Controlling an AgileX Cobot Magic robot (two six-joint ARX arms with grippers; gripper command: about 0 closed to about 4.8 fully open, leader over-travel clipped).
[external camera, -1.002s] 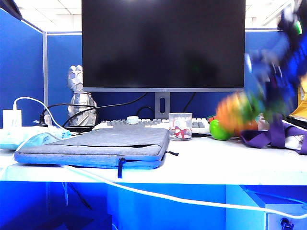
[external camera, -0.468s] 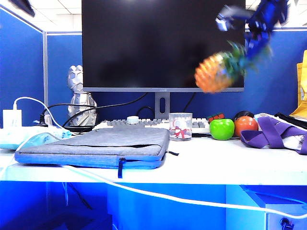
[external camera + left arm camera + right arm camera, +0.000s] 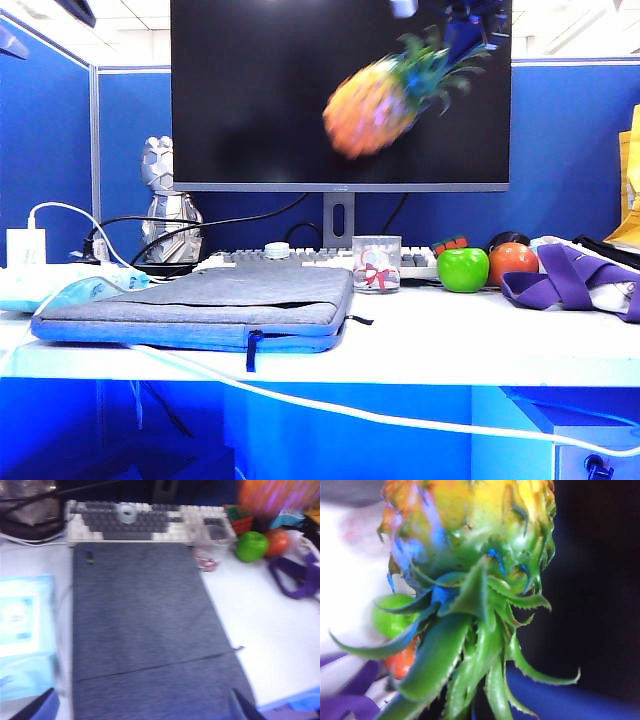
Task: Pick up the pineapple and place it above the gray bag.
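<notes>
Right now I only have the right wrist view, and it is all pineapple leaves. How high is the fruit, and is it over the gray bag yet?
Observer: The exterior view shows the pineapple high in front of the monitor, held by its crown in the right gripper. It hangs near the gray bag's right end, not its middle.
Operator: Anything lying on the bag?
Observer: The left wrist view shows its gray top bare.
Operator: Where is the left gripper?
Observer: The left gripper is open above the bag's near end; both fingertips show.
</notes>
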